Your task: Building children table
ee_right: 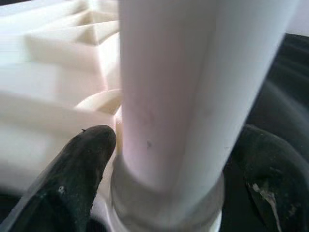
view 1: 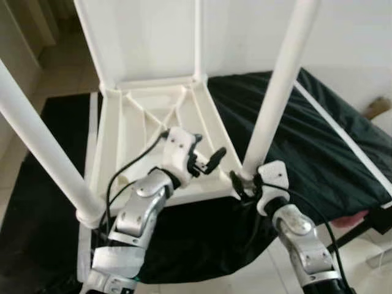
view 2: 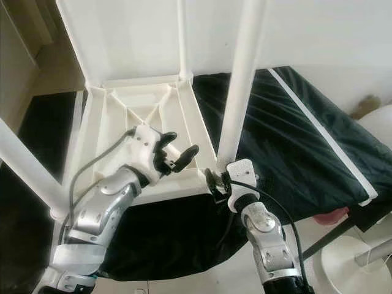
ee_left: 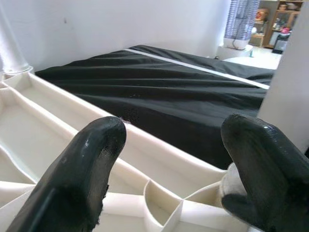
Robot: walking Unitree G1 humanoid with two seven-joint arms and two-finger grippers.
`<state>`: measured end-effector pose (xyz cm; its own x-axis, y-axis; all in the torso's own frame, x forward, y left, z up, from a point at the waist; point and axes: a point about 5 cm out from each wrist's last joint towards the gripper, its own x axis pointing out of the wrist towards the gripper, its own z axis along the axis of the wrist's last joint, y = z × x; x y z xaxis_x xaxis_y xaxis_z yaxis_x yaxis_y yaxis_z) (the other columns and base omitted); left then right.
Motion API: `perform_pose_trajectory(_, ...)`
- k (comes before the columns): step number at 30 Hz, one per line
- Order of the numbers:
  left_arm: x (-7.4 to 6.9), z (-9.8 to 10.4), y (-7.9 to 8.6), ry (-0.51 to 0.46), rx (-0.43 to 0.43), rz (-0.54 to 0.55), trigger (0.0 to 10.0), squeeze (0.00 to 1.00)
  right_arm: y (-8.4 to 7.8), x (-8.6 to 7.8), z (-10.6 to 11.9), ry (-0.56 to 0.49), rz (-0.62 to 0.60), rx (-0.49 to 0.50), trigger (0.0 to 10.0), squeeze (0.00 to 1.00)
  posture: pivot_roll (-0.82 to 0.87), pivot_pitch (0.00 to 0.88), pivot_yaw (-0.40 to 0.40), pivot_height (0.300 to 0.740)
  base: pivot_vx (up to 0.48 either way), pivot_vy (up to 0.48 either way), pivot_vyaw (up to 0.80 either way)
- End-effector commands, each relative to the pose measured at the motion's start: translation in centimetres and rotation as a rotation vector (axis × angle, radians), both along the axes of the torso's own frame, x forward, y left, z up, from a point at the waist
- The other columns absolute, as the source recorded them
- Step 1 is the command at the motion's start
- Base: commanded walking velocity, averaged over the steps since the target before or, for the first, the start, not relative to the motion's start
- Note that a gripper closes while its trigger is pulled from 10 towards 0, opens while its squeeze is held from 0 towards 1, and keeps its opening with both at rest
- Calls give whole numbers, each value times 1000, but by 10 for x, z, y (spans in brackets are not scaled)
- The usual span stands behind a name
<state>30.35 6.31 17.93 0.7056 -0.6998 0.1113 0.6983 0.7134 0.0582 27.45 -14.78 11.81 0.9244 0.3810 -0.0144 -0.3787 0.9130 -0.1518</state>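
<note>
Right gripper (view 1: 240, 182) sits at the base of the near-right white tubular leg (view 1: 277, 92), its black fingers (ee_right: 72, 179) spread on either side of the tube just above its socket, not visibly clamped. Left gripper (view 1: 205, 160) hovers wide open and empty over the ribbed underside of the white plastic tabletop (view 1: 131, 131), which lies upside down on a black sheet-covered bed (view 1: 318, 141), legs pointing upward.

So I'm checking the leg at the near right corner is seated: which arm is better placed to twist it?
Right. Its end effector already straddles that leg at its base; the left end effector hovers open over the table's underside.
</note>
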Motion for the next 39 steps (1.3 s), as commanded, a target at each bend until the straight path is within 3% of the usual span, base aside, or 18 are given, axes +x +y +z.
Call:
perform_pose_trajectory(1,1,1,0,2,9,-4,10000,0,-1,-2,-2,23,80,32,10000,0,24,0,10,740,0,0,0)
perform_pose_trajectory(3,2,2,-1,-1,10,-8,10000,0,-5,1,3,33,174,19,10000,0,24,0,10,740,0,0,0)
perform_pose_trajectory(9,4,4,0,-6,16,-11,10000,0,-8,15,16,16,306,-28,10000,0,18,0,32,740,0,0,0)
perform_pose_trajectory(18,4,7,0,-13,19,-11,10000,0,-13,27,20,40,434,-104,10000,0,24,0,34,740,0,0,0)
perform_pose_trajectory(19,4,7,0,-15,21,-8,10000,0,-14,29,19,53,459,-120,8667,0,33,0,34,740,0,0,0)
perform_pose_trajectory(20,5,7,1,-15,22,-6,10000,0,-15,30,18,65,478,-129,6627,0,33,0,34,740,0,0,0)
perform_pose_trajectory(23,5,7,1,-15,23,-5,10000,0,-15,30,17,75,500,-132,6627,0,33,0,34,740,0,0,0)
perform_pose_trajectory(24,5,7,2,-16,23,-4,10000,0,-16,30,16,77,500,-132,0,0,40,0,32,740,0,0,0)
perform_pose_trajectory(38,5,8,2,-17,21,3,10000,0,-21,24,2,139,542,-140,0,0,38,0,27,740,0,0,0)
perform_pose_trajectory(39,5,8,2,-17,20,2,10000,0,-21,24,2,140,535,-138,10000,0,36,0,27,740,0,0,0)
